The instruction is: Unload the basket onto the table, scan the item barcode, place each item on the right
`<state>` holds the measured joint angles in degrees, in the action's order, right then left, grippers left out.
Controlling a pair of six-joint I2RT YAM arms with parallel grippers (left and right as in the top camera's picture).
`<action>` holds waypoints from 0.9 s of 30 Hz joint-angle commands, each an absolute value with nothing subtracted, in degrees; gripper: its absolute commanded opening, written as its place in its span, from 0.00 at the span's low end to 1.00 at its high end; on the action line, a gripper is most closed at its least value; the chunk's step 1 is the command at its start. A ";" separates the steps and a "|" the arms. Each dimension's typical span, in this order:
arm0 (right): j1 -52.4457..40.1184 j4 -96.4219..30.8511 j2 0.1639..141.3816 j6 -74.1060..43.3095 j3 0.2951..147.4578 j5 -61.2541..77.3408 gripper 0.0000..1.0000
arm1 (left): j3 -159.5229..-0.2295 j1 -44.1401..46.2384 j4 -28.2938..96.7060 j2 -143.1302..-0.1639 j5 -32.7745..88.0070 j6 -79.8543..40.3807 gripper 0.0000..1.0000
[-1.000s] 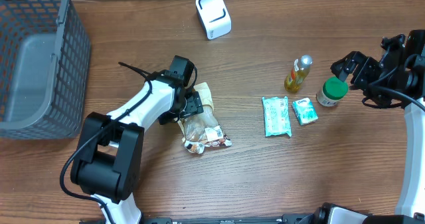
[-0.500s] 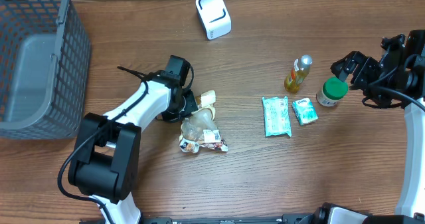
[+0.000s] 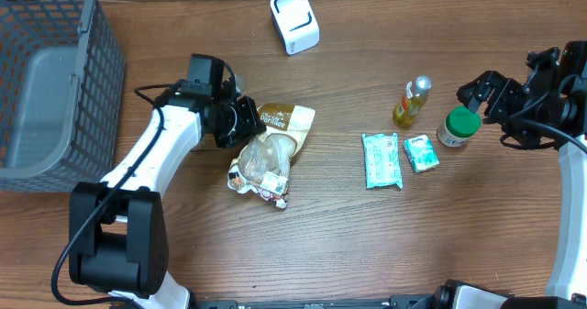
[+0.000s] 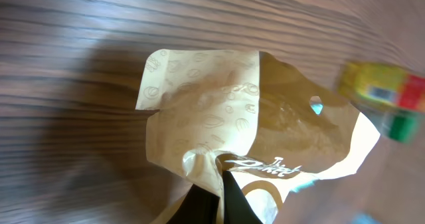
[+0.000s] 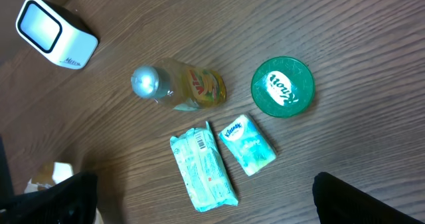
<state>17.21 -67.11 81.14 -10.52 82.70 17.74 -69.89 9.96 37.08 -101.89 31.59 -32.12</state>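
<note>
Two arms work at the table, and only the left one has a hold on anything. It reaches from the near left edge up and across with its elbow bent. The left gripper points right, its jaws pinched together on the top edge of the snack bag. Its wrist view shows the dark jaws closed on a folded flap of that gold-and-brown bag. The bag lies left of the table's middle, its crumpled lower end toward the near edge.

The right arm stands at the far right edge. The right gripper has its jaws wide apart and grips nothing, just beside a green-lidded jar. A small bottle, a teal wipes pack and a small tissue pack lie between jar and bag. The white scanner sits at the far edge, well apart from the bag. A grey basket fills the far left corner.

A barcode label on the bag can be made out, and the left wrist view's right side is blurred.
</note>
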 commanded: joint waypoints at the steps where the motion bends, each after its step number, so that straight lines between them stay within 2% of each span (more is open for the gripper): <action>1: 17.32 -66.94 80.27 -10.61 83.31 17.58 1.00 | -70.52 10.11 38.11 -100.95 40.56 -27.81 0.04; 12: 17.34 -66.94 80.27 -10.61 83.31 17.58 1.00 | -70.50 10.52 36.16 -100.95 40.51 -32.82 0.04; 27: 17.32 -66.94 80.27 -10.61 83.31 17.58 1.00 | -70.50 10.52 37.36 -100.95 40.53 -32.75 0.04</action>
